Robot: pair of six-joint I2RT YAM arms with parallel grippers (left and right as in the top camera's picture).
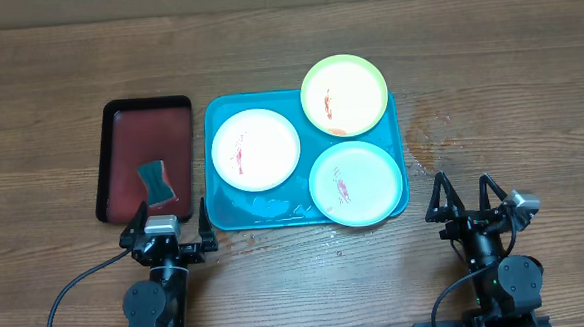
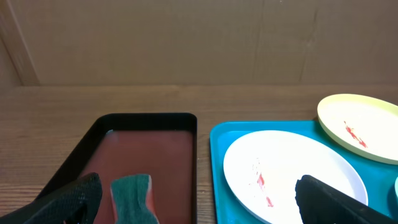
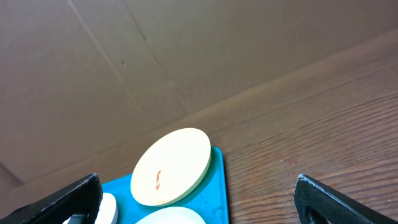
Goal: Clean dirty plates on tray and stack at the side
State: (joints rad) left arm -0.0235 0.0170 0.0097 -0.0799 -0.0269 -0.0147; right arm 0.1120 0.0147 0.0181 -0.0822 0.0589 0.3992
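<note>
Since white plate (image 1: 255,148), mint plate (image 1: 355,182) and green plate (image 1: 343,95) all carry red smears and none is stacked yet, treat the task as at its start. Smears look like thin streaks near each middle. White plate lies on the left half of the tray (image 1: 265,217). Mint plate is on the near right, and green plate is on the far right corner, overhanging the rim.

Just left of the tray is the red tray (image 1: 130,127), with the sponge (image 1: 156,183) at its near end. That is the relation you need: sponge lies straight ahead of your left gripper (image 1: 168,228), close, its long axis running roughly away from you, a little skewed. White plate is ahead and to the right of that gripper. Left arm is clearly nearer to both.

Left gripper: jaws spread wide, nothing between them. Right gripper (image 1: 464,197): same, wide apart and empty, over the table (image 1: 529,91) right of the tray. Mint plate lies ahead-left of it and is the nearest one for that arm.

My guess: sponge first with the left, closing across its short side, right arm free to steady or lift.
</note>
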